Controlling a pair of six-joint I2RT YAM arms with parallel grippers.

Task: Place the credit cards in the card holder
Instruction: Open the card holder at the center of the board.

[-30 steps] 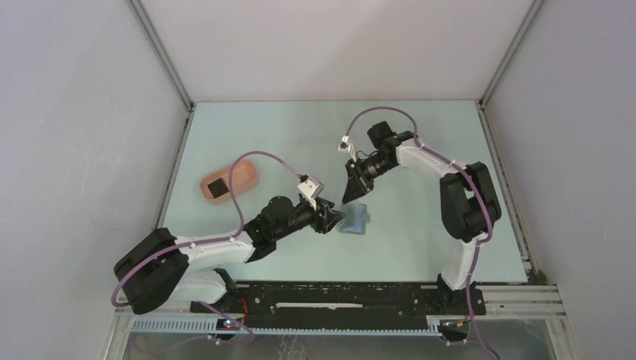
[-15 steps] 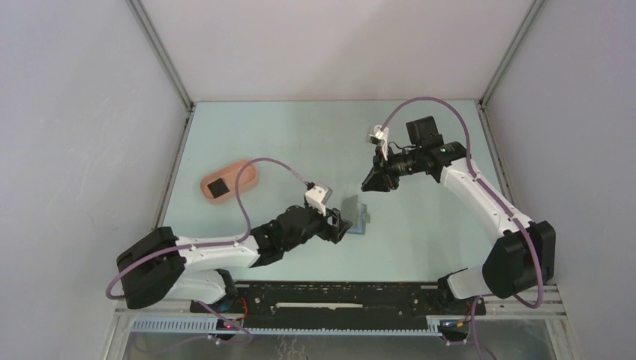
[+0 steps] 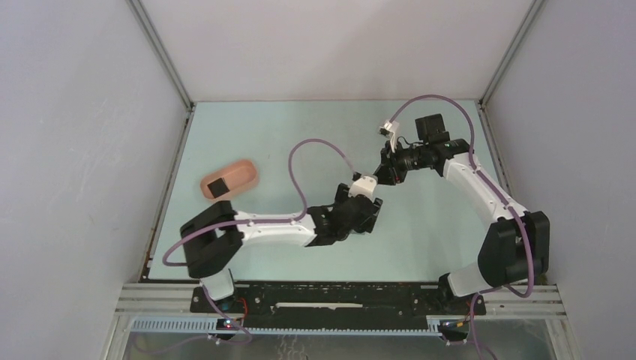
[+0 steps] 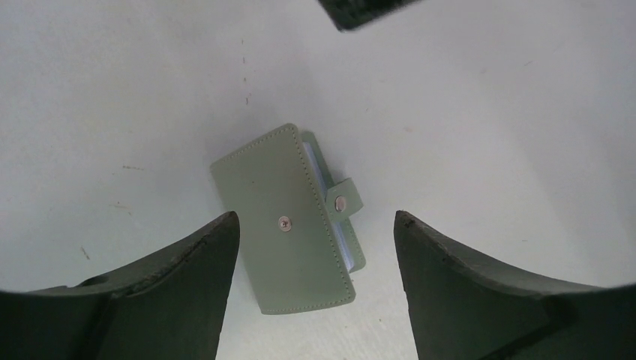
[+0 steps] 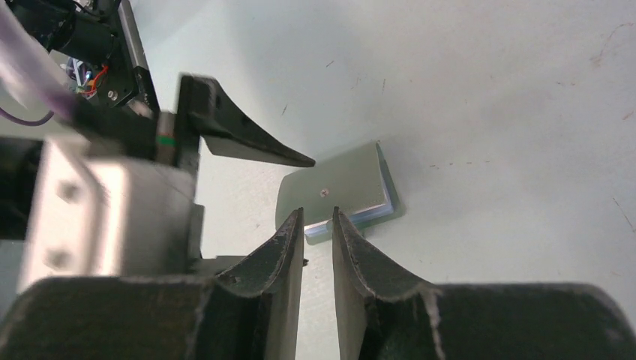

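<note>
**Holder lost from above, plain from both wrists**

From the top camera I cannot see the card holder: my left arm reaches across the middle of the table [image 3: 285, 135] and its wrist covers the spot. My left wrist camera finds the card holder [image 4: 289, 221] lying flat and folded, with its snap tab [image 4: 346, 202] wrapped over one long edge. My left gripper [image 4: 315, 217] stands wide above it, one finger on each side, and neither touches it. A dark corner [image 4: 360, 11] is cut off by the upper edge, and I cannot tell what it is.

My right gripper [image 5: 315, 214] is narrowed to a slit with nothing in it, and it is aimed at the holder's near edge. Pale layered edges [image 5: 358, 214] show there; I cannot tell whether they are cards or sleeves. The left of that view is blur.

The table is pale green and lightly specked. Grey-white walls [image 3: 337, 45] close it in. Near its left edge sits a pink tray [image 3: 241, 171] holding a small dark square [image 3: 217, 187].
</note>
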